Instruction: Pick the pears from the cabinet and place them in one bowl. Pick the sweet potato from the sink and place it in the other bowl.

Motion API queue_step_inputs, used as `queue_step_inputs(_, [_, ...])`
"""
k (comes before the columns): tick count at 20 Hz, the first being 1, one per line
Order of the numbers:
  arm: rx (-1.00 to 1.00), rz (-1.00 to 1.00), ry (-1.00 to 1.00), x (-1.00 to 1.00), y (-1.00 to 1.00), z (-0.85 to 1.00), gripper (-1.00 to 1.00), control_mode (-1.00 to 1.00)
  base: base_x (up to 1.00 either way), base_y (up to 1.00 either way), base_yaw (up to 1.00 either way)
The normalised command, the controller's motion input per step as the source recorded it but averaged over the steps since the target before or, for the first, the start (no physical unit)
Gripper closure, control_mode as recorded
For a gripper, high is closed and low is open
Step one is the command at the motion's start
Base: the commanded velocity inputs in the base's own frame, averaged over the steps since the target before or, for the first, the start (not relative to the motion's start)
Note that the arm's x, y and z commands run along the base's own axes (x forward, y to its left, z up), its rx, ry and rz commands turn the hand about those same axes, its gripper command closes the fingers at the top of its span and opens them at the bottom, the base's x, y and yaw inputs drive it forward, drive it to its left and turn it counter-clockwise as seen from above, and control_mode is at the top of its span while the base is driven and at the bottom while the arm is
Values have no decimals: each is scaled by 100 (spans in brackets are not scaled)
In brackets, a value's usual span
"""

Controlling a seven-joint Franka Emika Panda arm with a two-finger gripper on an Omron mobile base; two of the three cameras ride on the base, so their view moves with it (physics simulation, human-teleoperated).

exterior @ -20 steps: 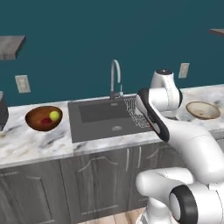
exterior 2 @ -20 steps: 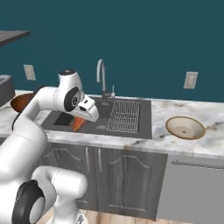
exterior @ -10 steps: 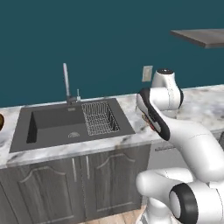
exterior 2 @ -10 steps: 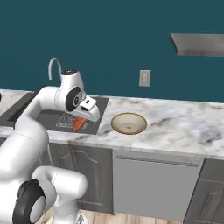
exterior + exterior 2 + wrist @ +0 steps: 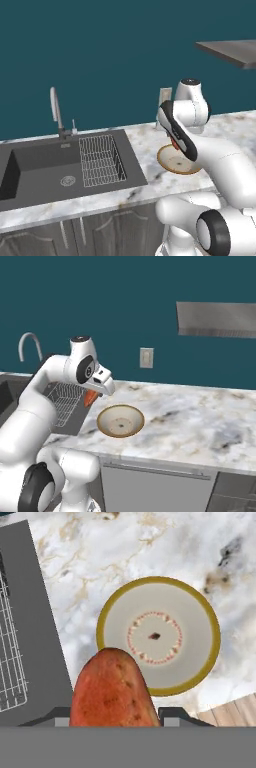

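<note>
Hand view shows the gripper (image 5: pixel 114 719) closed on the sweet potato (image 5: pixel 112 692), which stands between the two dark finger tips and hangs above the near rim of the other bowl (image 5: pixel 205 614). This bowl sits on the marble counter (image 5: pixel 200 416), just to the right of the sink (image 5: pixel 30 175) with its wire rack (image 5: pixel 100 160) and chrome tap (image 5: pixel 56 111).

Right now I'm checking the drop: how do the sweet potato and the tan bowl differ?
The sweet potato is orange-red and oblong; the tan bowl is round with a cream inside. The sweet potato is held up in the jaws; the bowl sits empty on the marble counter.
</note>
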Motion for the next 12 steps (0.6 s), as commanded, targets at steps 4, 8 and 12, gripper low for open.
queue_step_inputs(4, [0, 0, 0, 0, 0, 0, 100, 100, 52, -21, 4])
queue_step_inputs(8, [0, 0, 0, 0, 0, 0, 100, 100, 1, -6, 2])
queue_step_inputs(12, [0, 0, 0, 0, 0, 0, 100, 100, 0, 0, 0])
